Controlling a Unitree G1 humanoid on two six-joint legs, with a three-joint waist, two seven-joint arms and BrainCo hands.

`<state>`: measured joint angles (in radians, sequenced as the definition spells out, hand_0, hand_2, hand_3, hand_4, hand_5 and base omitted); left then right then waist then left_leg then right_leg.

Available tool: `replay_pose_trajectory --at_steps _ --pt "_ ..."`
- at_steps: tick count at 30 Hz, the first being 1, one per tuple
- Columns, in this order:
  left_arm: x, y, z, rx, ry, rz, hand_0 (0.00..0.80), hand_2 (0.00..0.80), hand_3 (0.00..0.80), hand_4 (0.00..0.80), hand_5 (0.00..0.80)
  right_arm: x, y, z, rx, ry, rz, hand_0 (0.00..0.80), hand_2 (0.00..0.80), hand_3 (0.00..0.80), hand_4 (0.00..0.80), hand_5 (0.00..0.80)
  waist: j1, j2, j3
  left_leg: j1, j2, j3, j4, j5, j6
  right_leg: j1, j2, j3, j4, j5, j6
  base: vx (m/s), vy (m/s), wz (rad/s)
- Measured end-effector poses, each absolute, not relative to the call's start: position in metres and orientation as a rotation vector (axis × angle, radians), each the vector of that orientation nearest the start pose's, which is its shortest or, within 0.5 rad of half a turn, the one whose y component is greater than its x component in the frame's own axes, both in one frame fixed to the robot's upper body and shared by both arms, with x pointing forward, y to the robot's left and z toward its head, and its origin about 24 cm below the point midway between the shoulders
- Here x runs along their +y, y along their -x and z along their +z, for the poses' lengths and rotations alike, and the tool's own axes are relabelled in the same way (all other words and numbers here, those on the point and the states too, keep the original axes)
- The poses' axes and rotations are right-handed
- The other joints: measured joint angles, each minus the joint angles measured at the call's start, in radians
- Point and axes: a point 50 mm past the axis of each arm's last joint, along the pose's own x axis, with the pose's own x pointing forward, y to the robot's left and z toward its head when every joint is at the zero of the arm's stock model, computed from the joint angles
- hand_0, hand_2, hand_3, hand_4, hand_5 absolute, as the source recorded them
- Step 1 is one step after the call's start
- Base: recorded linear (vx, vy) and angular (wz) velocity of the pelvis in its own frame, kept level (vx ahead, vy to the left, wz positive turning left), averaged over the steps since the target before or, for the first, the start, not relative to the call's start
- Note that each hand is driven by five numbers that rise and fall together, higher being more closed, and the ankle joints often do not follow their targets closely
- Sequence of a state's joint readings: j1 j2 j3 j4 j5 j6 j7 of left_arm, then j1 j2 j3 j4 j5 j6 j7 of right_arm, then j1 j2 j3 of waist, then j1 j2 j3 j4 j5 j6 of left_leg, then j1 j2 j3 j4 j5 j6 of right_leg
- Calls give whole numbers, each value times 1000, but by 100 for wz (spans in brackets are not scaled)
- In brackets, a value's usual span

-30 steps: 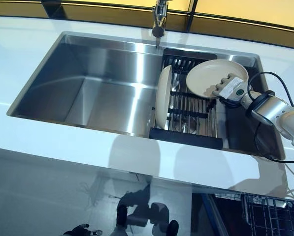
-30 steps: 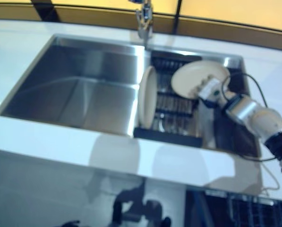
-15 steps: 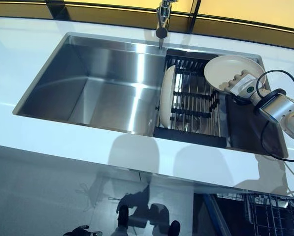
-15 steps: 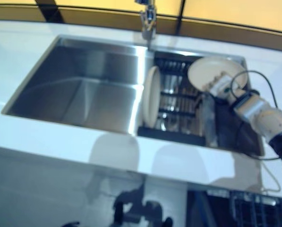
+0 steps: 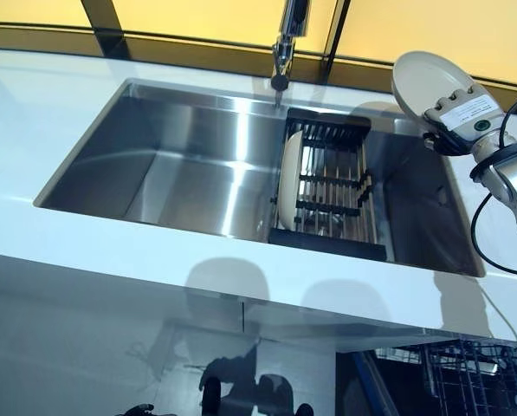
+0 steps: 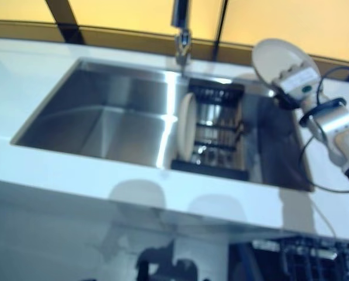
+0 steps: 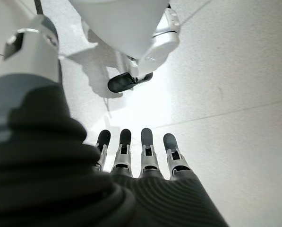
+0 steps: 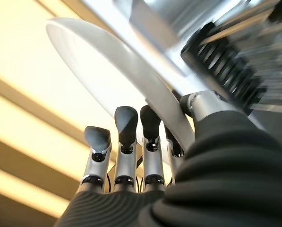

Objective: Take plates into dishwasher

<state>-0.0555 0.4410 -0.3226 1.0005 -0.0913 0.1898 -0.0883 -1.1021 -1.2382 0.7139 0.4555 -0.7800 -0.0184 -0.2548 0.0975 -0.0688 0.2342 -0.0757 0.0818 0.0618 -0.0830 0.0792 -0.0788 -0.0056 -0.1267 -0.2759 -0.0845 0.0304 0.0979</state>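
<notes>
Above the sink's right corner, held high: cream plate [image 5: 420, 80], round, glazed, shallow-rimmed. Clamped at its lower rim by the right hand [image 5: 460, 113], fingers curled against the back, thumb on the other side. Judged stiff, breakable, slick where glazed; best gripped at the rim, thumb opposing fingers. Second cream plate [image 5: 290, 168] stood on edge in the black wire rack [image 5: 336, 184] inside the brushed-steel sink [image 5: 180, 165]. White glossy tabletop [image 5: 111, 251] around. Dishwasher basket [image 5: 466, 373] glimpsed below. Left hand [image 7: 141, 163] idle over the floor, fingers straight, empty.

Head eyes look down on one sink [image 5: 197, 165]; wrist cameras sit close.
</notes>
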Motion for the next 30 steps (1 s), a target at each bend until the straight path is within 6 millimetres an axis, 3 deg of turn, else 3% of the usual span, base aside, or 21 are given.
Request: replay_pose_trajectory --at_steps 10,17,21,30 --pt "274 -112 -138 1268 -426 -53 0 0 0 0 0 -298 -328 321 -489 1884 -451 800 800 800 800 800 -26 -19 -95 34 0 22 -1 -7 -8 20 -1 23 0 2 2 39 23 -7" --pt "274 -94 -145 1330 -423 -47 0 0 0 0 0 -317 -318 306 -423 1641 -451 800 800 800 800 800 -56 -17 -136 68 2 48 -2 -15 -7 37 0 53 0 4 3 20 33 -12" --pt "270 -92 -147 1335 -412 -53 0 0 0 0 0 -330 -313 298 -363 1486 -450 800 800 800 800 800 -59 -12 -151 85 3 74 -2 -21 -6 38 0 79 0 6 4 -4 36 -17" --pt "270 -86 -149 1363 -418 -53 0 0 0 0 0 -357 -301 278 -191 1149 -394 800 800 800 800 800 -111 -3 -169 136 7 114 -2 -41 -5 55 0 127 0 6 7 -1 30 -16"
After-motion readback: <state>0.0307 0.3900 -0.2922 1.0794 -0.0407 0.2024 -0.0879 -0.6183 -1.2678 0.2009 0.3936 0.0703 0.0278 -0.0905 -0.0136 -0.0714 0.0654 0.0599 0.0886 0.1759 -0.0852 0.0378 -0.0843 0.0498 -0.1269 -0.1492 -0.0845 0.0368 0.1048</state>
